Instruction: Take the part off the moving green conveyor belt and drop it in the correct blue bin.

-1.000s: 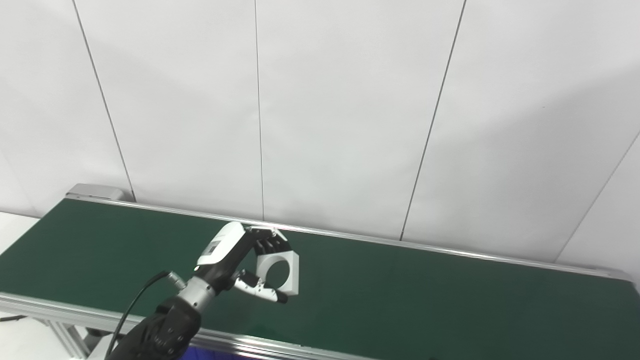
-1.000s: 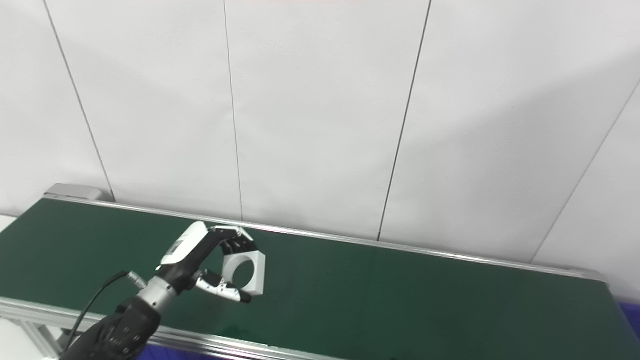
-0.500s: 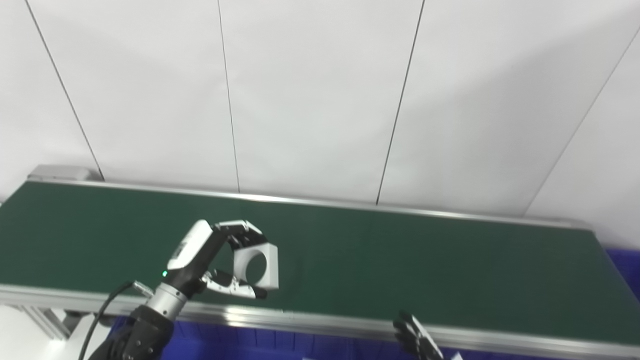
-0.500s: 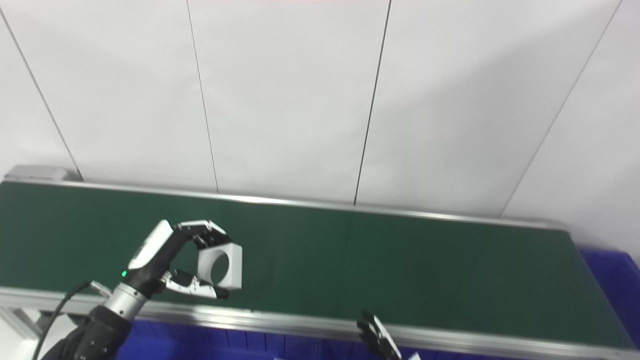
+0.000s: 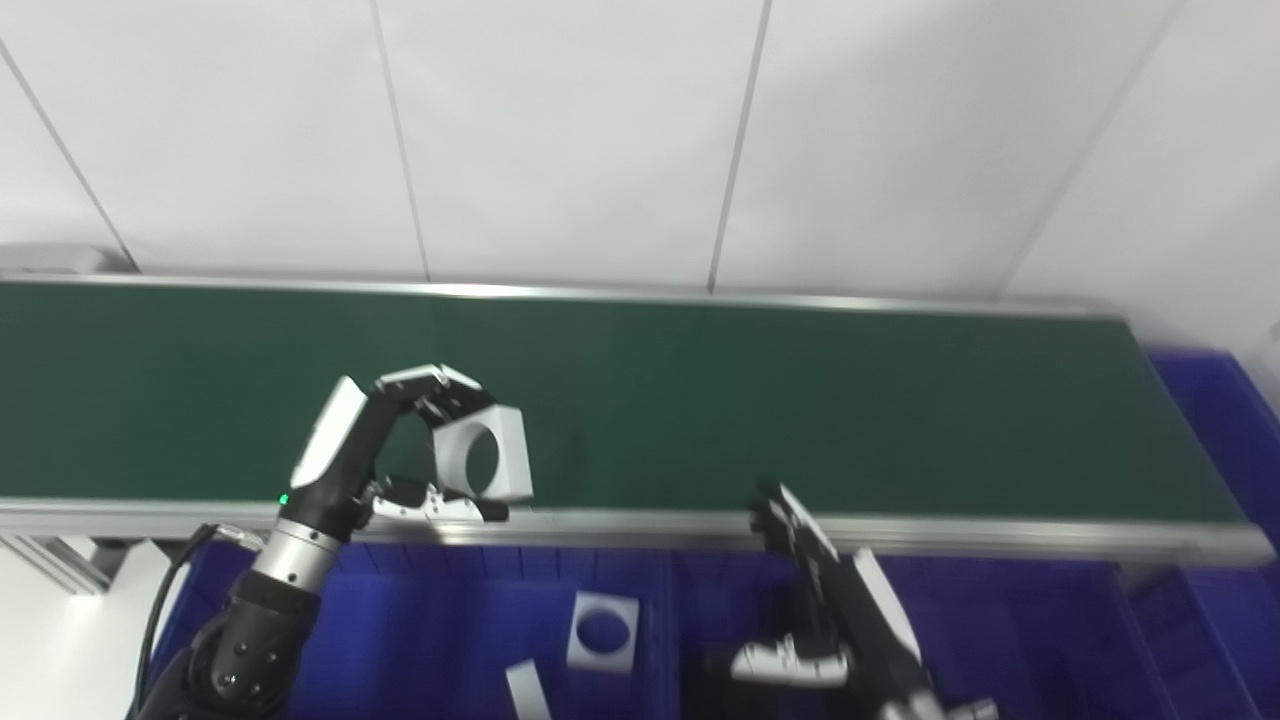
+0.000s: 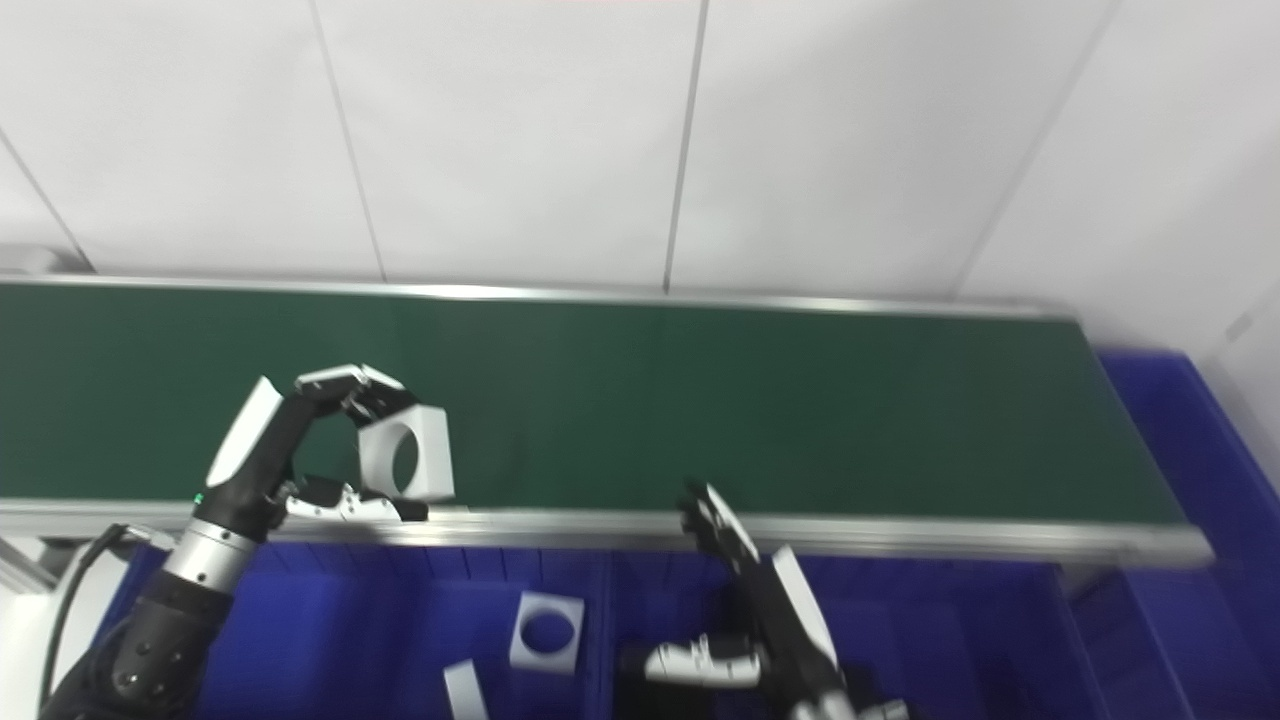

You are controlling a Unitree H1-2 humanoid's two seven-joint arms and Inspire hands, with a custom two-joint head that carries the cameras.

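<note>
In the left eye view, the left hand [image 5: 385, 445] sat in the lower left of the picture, grasping a white square block with a round hole [image 5: 483, 455] between its fingers on top and its thumb below. The block was held up over the near edge of the green conveyor belt [image 5: 800, 400], which ran across the middle of the picture. Below the belt were the blue bins [image 5: 420, 640]. In one bin lay another white square part with a hole [image 5: 603, 631] and a flat white piece [image 5: 524, 690] just beside it. The right hand [image 5: 830, 600] was at the bottom, right of the middle, with its fingers spread and nothing in it. In the right eye view, the left hand [image 6: 300, 445] gripped the same block [image 6: 408, 455] at the left, over the belt's near edge [image 6: 600, 528]. The right hand [image 6: 755, 600] was spread wide over the bins at the bottom, holding nothing.
</note>
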